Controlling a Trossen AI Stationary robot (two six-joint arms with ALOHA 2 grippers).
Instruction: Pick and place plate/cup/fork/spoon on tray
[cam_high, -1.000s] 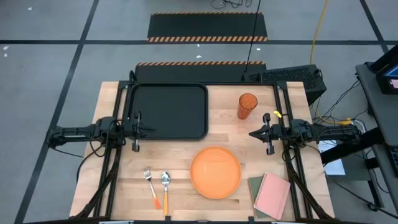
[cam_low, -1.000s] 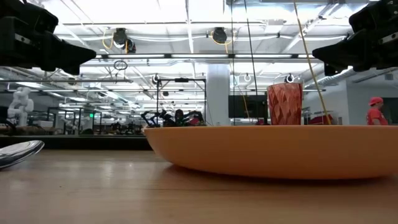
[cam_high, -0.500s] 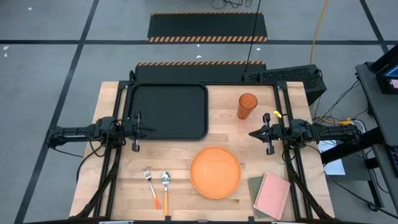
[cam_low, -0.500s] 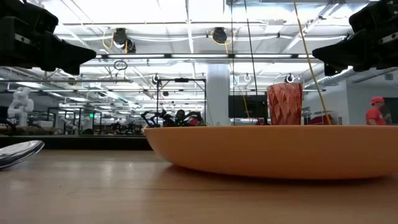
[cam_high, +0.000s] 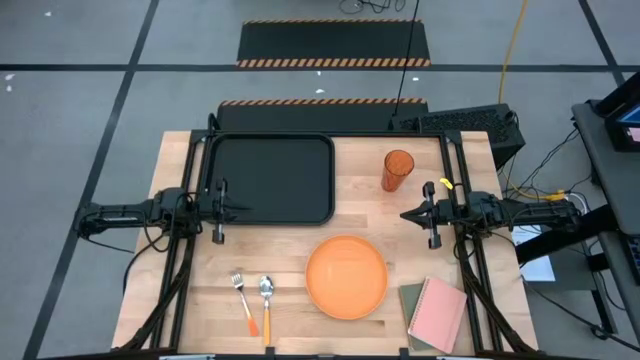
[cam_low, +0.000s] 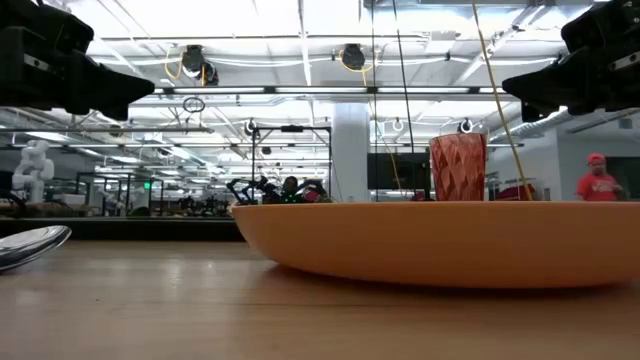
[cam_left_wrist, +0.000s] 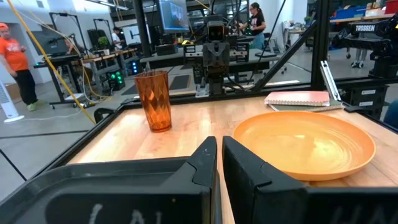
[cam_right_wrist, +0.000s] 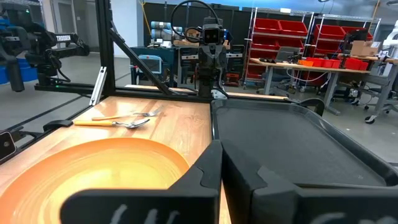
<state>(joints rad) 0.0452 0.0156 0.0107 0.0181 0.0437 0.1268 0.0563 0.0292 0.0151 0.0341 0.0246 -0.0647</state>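
The black tray lies at the table's far left. The orange plate lies flat near the middle front. The orange-red cup stands upright at the far right. The fork and the spoon lie side by side at the near left. My left gripper hovers shut over the tray's near left part, pointing right. My right gripper hovers shut between cup and plate, pointing left. Both are empty.
A pink notebook on a green one lies at the near right corner. Black mats with orange-striped edges lie on the floor beyond the table. A person in red stands far off in the room.
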